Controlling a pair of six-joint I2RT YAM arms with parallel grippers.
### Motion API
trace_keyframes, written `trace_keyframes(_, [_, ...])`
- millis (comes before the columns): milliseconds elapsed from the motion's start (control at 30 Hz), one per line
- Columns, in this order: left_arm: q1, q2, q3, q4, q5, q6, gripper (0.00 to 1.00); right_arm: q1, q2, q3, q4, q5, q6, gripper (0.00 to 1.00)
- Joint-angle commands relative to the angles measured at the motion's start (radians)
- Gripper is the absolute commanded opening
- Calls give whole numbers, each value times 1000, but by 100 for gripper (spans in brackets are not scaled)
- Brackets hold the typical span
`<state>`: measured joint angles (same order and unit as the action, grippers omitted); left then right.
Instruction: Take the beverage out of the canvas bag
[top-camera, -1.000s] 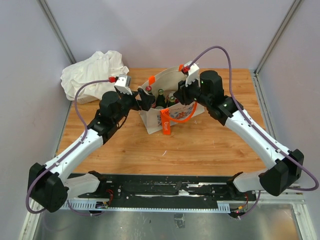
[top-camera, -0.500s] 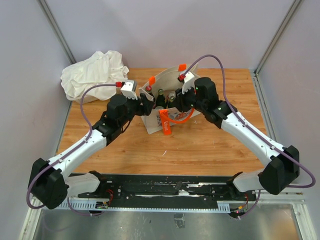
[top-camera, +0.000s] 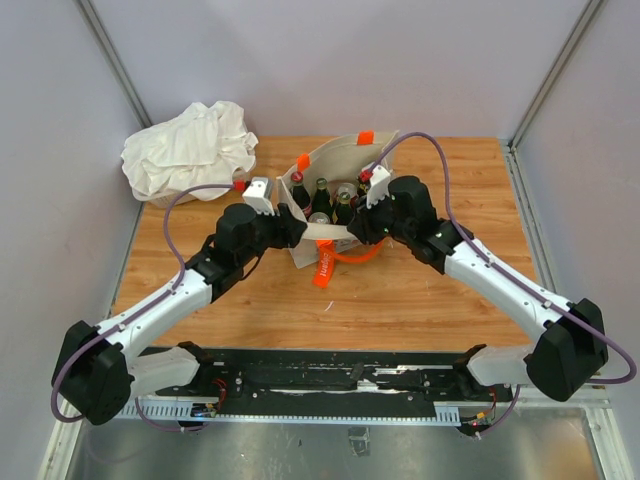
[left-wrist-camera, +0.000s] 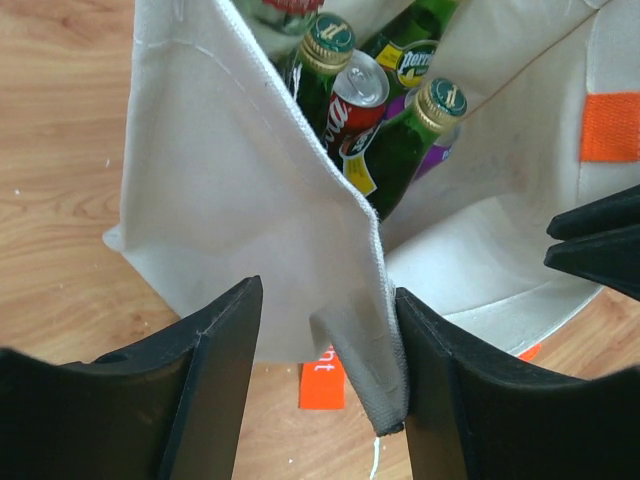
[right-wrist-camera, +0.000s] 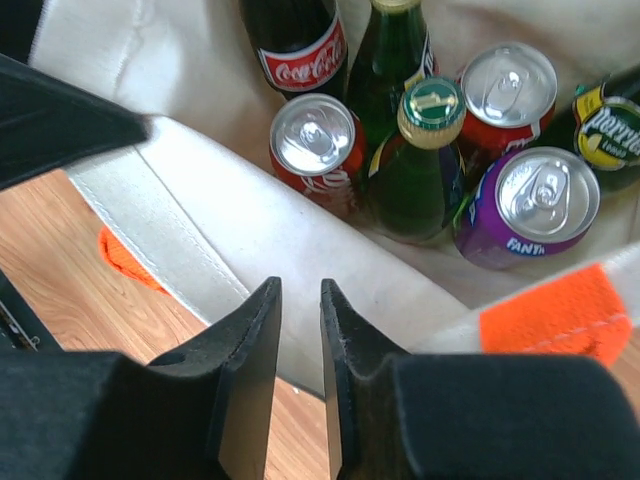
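Canvas bag (left-wrist-camera: 225, 190) rim, right claw (right-wrist-camera: 298, 290) slightly open at it; left claw (left-wrist-camera: 328, 295) released (straddling rim)

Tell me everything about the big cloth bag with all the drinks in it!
The canvas bag is soft, creased beige cloth with an orange handle patch and a long orange strap with white letters hanging down its front. It stands on the wooden table, mouth wide open. Inside are green bottles, a cola bottle and cans. The right hand is slightly open at its near rim. The left hand has a rim fold between its fingers.
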<state>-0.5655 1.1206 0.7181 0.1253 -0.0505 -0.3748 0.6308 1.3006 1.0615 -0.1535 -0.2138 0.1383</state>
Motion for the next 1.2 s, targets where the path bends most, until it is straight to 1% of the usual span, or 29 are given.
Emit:
trace_keyframes(0, [0,-18,-44,-89,-23,-12,56,3,-15,-52,-47,76,8,23])
trace_keyframes(33, [0,-18,-48,-87,-11,-13,48,3,-15,-56,-53,82,7,23])
trace_keyframes(167, [-1,18,-47,-107,68,-11,38,3,-16,-80,-67,111,8,22])
trace_keyframes(267, [0,27,-81,-62,109,-50,27,2,-19,-107,-53,121,16,22])
trace_keyframes(367, [0,33,-97,-55,112,-68,16,3,-17,-136,-39,137,24,21])
trace_keyframes(467, [0,35,-94,-83,94,-60,2,2,-2,-158,-28,156,35,20])
trace_keyframes(500, [0,34,-94,-92,87,-54,1,1,4,-163,-25,160,41,20])
trace_keyframes(667, [-1,38,-96,-128,69,-28,0,1,32,-184,-4,166,62,19])
trace_keyframes(933, [-1,40,-149,-138,66,-97,0,-1,69,-182,-3,157,73,18])
trace_keyframes(1000, [-1,36,-164,-133,75,-115,3,0,63,-176,-8,165,68,18])
trace_keyframes(1100, [-1,21,-194,-125,79,-141,11,-1,53,-164,-23,179,58,18])
trace_keyframes(1167, [-1,15,-207,-136,76,-148,11,-1,43,-165,-25,185,56,18])
